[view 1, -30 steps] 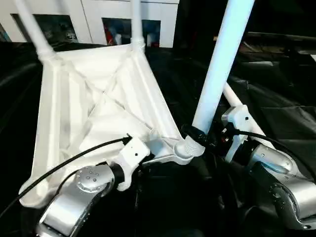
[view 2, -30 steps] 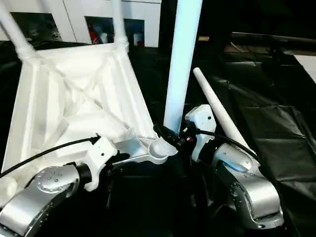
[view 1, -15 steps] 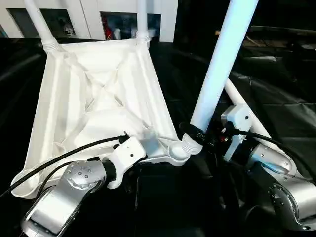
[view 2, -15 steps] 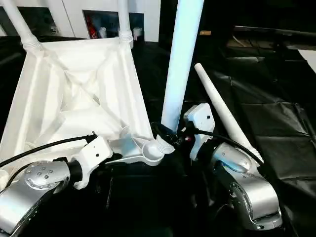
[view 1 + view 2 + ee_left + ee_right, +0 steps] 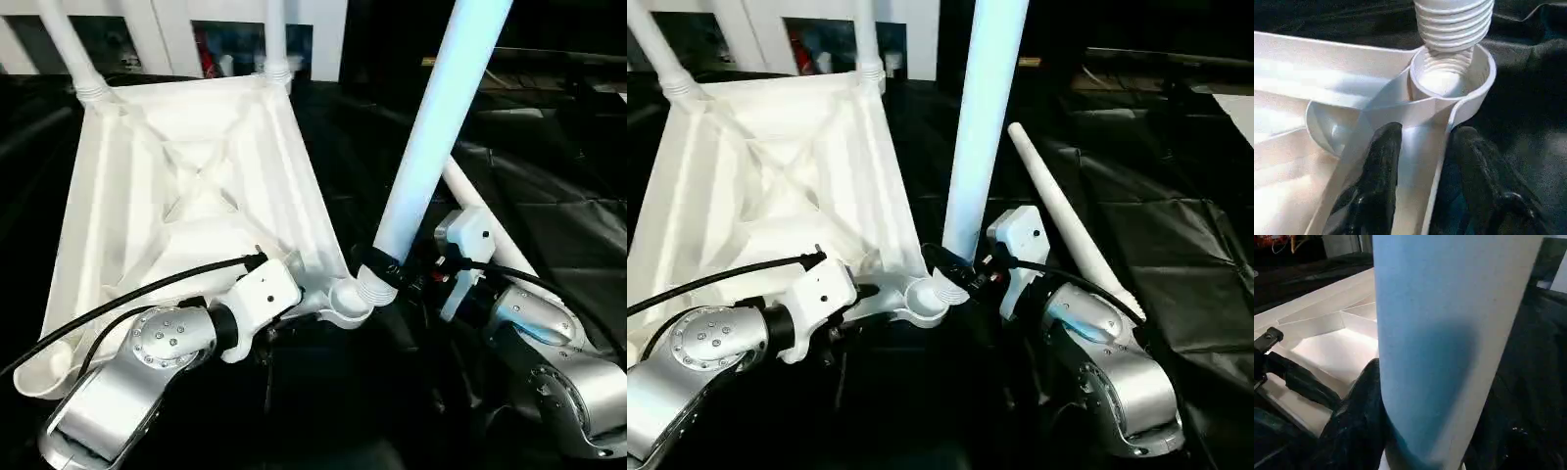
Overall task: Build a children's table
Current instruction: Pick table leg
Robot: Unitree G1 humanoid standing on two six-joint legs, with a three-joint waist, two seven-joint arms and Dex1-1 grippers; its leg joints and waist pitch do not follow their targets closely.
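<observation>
- Here, a white tabletop (image 5: 186,186) is lying upside down on a worktop (image 5: 1156,225) draped in black sheeting, its ribbed underside facing up.
- Two legs are standing in the far corner sockets: one (image 5: 67,44) at the far left, one (image 5: 275,34) at the far right.
- The right gripper (image 5: 955,274) is pinching a third leg (image 5: 436,127) near its lower end, holding it tilted, top leaning to the right.
- That leg's ribbed end is sitting just above the near right socket (image 5: 1452,73), at its mouth; whether it is touching the rim is unclear.
- The left gripper (image 5: 1422,166) is straddling the tabletop's edge wall just to the left of that socket, one black finger (image 5: 1378,161) inside the wall, the other outside; its fingers are partly spread, and I cannot tell if they are actually pressing the wall.
- A fourth leg (image 5: 1068,220) is lying loose on the black sheeting, to the right of the held leg.
- White cabinets (image 5: 167,29) are standing at the back.
</observation>
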